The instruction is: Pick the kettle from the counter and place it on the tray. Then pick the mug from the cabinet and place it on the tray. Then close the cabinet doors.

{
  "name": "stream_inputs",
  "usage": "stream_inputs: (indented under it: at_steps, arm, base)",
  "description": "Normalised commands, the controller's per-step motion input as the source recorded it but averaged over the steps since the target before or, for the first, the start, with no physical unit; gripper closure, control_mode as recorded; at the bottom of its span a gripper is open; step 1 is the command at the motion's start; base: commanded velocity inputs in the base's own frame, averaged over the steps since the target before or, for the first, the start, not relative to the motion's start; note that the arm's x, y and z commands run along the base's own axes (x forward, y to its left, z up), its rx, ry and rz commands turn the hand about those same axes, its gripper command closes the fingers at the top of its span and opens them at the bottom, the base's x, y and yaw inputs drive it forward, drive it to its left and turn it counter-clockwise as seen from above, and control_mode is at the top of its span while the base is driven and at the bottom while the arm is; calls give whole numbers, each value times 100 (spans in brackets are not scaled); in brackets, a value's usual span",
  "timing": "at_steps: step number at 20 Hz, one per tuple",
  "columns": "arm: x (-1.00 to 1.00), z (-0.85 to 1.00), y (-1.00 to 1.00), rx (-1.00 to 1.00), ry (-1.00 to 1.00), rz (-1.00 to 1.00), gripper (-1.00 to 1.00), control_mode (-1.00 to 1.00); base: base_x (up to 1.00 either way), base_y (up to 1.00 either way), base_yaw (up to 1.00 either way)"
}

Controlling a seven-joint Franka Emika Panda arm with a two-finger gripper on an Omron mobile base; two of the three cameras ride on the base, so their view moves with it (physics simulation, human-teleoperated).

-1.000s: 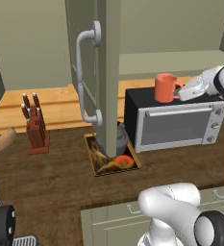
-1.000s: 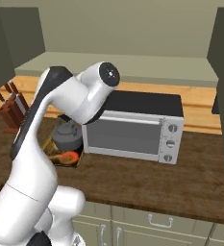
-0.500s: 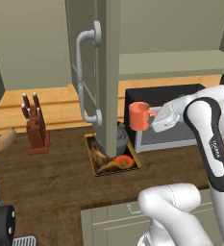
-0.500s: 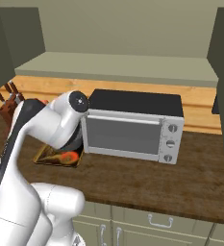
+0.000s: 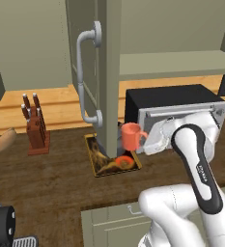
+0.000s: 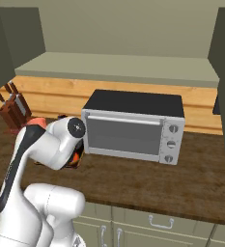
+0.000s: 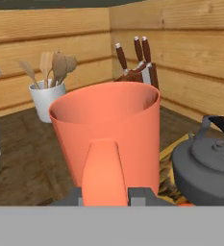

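Mug (image 5: 131,136), salmon-orange and upright, hangs in the air above the near right part of the tray (image 5: 95,161), its loop handle (image 7: 102,170) clamped between the two fingers of the tool (image 7: 105,194). In the hand view the dark grey kettle (image 7: 207,166) sits just beside the mug on the tray. The tray lies on the dark wood table (image 5: 51,183), partly behind the open cabinet door (image 5: 104,72) with its pale curved bar handle (image 5: 85,77). A toaster oven (image 6: 133,126) stands to the right of the tray. A knife block (image 5: 35,128) stands farther left, and a white pot of wooden spoons (image 7: 47,96) stands near it.
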Motion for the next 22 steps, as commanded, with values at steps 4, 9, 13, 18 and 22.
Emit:
stream_inputs:
  at_steps: [4, 9, 13, 18, 22]
  arm:
    - [13, -56, 0, 0, 0, 0, 100, -100]
    - [10, -60, 0, 0, 0, 0, 100, -100]
    - [6, -58, 0, 0, 0, 0, 100, -100]
    - [21, -56, 2, 0, 0, 0, 100, -100]
    - [27, -51, 13, 0, 0, 0, 100, -100]
  base:
    - [0, 0, 0]
    - [0, 0, 0]
    - [0, 0, 0]
    - [0, 0, 0]
    - [0, 0, 0]
